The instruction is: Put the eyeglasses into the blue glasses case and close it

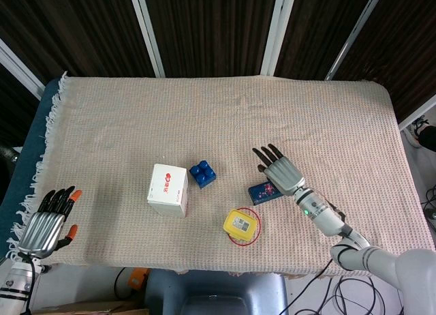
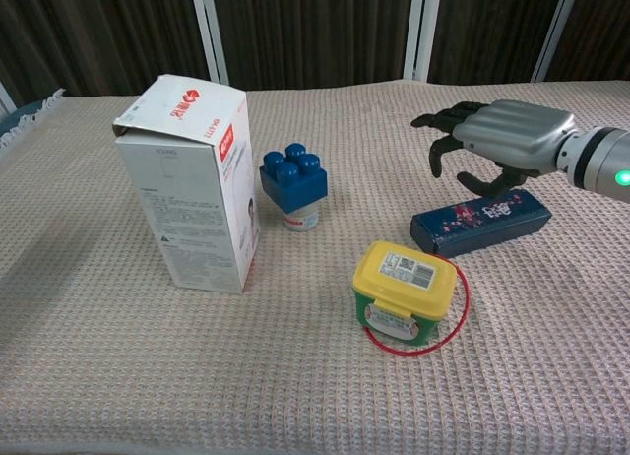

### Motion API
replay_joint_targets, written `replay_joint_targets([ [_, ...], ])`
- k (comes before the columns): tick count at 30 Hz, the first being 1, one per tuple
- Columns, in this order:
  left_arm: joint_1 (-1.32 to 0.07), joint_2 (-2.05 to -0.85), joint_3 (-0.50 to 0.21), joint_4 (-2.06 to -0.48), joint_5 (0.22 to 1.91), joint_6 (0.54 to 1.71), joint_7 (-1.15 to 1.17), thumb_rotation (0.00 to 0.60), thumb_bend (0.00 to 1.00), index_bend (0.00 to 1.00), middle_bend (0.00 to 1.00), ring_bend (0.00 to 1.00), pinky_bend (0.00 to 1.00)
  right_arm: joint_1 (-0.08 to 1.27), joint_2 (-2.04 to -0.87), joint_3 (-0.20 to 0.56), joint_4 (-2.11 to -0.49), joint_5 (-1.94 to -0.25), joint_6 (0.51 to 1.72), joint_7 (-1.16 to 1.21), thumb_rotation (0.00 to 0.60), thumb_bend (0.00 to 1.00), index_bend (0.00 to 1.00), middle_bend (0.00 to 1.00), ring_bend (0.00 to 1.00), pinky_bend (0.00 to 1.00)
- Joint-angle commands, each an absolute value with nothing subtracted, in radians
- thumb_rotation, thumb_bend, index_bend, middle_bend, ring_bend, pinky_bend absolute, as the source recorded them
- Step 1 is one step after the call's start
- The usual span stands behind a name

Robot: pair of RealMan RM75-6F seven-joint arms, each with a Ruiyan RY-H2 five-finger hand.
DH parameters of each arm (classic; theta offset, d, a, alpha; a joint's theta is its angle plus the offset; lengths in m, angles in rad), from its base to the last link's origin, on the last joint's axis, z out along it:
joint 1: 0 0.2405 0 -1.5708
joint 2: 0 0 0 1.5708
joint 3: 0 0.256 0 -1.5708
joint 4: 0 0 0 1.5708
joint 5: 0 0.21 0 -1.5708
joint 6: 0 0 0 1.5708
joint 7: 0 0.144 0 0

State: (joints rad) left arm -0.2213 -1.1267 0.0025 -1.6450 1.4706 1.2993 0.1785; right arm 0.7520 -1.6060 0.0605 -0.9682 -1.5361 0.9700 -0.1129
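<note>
**A:** Yellow-lidded tub (image 2: 405, 293) sits nearest in the chest view, lower centre, with a red band round its base. Just behind it, to the right, lies the blue glasses case (image 2: 482, 220), lid down.

**B:** Which way does it run?

**A:** Its long axis goes left to right across the frame, the right end angled slightly farther back. The eyeglasses can't be seen; presumably they are inside.

**B:** And the hands?

**A:** The right robot hand (image 2: 499, 143) hovers just above the case, fingers spread and curled, holding nothing. The left robot hand (image 1: 46, 225) rests at the lower left of the head view, fingers apart, empty.

**B:** Risks?

**A:** If the lid isn't latched, it may spring up. A downward press off-centre could skid the case on the woven cloth (image 2: 295, 376) covering the worktop, into the tub. Farther back stand the blue block (image 2: 292, 177) and white carton (image 2: 187, 179).
</note>
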Motion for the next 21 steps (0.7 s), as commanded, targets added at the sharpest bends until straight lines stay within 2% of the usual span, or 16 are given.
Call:
replay_joint_targets([
  [1, -0.22, -1.125, 0.001, -1.645, 1.471, 1.303, 0.174, 0.6, 0.42, 0.0, 0.0, 0.0, 0.02, 0.743, -1.604, 0.065, -0.966, -1.542, 1.01, -0.096, 0.6, 0.57, 0.47, 0.02, 0.0, 0.0],
  [4, -0.22, -1.125, 0.003, -1.644, 1.473, 1.302, 0.171, 0.6, 0.42, 0.0, 0.0, 0.0, 0.02, 0.73, -1.57, 0.05, -0.995, -1.556, 1.027, -0.064, 0.6, 0.4, 0.44, 0.02, 0.0, 0.0],
  [7, -0.22, -1.125, 0.004, -1.645, 1.476, 1.302, 0.172, 0.6, 0.42, 0.0, 0.0, 0.0, 0.02, 0.721, -1.515, 0.025, -1.048, -1.576, 1.026, -0.039, 0.6, 0.31, 0.41, 0.01, 0.0, 0.0],
  [12, -0.22, -1.128, 0.002, -1.644, 1.473, 1.302, 0.177, 0.6, 0.42, 0.0, 0.0, 0.0, 0.02, 0.714, -1.432, -0.022, -1.121, -1.598, 0.988, -0.058, 0.6, 0.28, 0.4, 0.0, 0.0, 0.0],
  [21, -0.222, -1.132, 0.002, -1.645, 1.471, 1.301, 0.186, 0.6, 0.42, 0.0, 0.0, 0.0, 0.02, 0.736, -1.429, -0.015, -1.145, -1.562, 0.904, -0.093, 0.6, 0.28, 0.37, 0.0, 0.0, 0.0],
])
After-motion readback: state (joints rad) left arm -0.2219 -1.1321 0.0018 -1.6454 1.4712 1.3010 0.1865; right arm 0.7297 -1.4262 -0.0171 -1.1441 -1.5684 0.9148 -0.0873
